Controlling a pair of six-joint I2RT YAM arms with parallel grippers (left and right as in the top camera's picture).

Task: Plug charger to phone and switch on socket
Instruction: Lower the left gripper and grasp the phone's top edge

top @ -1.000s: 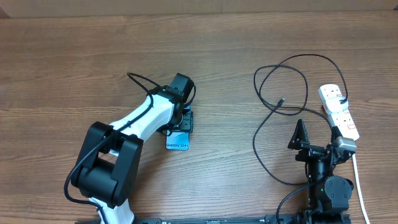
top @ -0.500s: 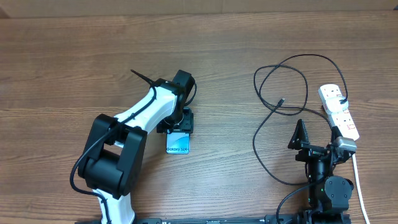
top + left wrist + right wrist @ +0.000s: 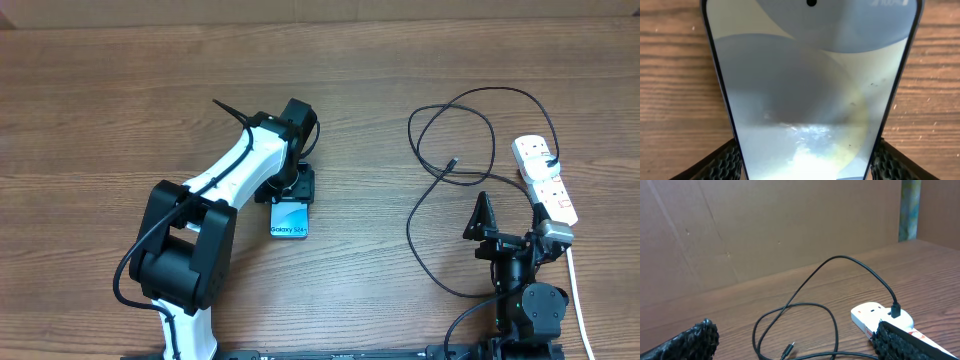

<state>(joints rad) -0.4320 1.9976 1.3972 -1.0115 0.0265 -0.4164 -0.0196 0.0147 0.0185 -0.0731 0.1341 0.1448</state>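
The phone [image 3: 289,219] lies face up at table centre-left, its light blue screen showing dark text. My left gripper [image 3: 294,198] is shut on its far end. In the left wrist view the phone [image 3: 810,100] fills the frame, and the left gripper [image 3: 807,167] presses both its black edges. The charger, a thin black cable, loops at the right with its plug tip [image 3: 452,162] free on the wood. Its other end is in the socket [image 3: 545,180]. My right gripper [image 3: 512,226] stands open near the front, beside the socket [image 3: 875,316], with the plug tip [image 3: 787,351] ahead of it.
The socket's thick white cord [image 3: 578,300] runs along the right edge to the front. A brown cardboard wall [image 3: 765,225] closes the back of the table. The charger's loops spread between the two arms.
My left gripper has hardly moved, and the phone is still in about the same place. The right arm and the cable have not moved.
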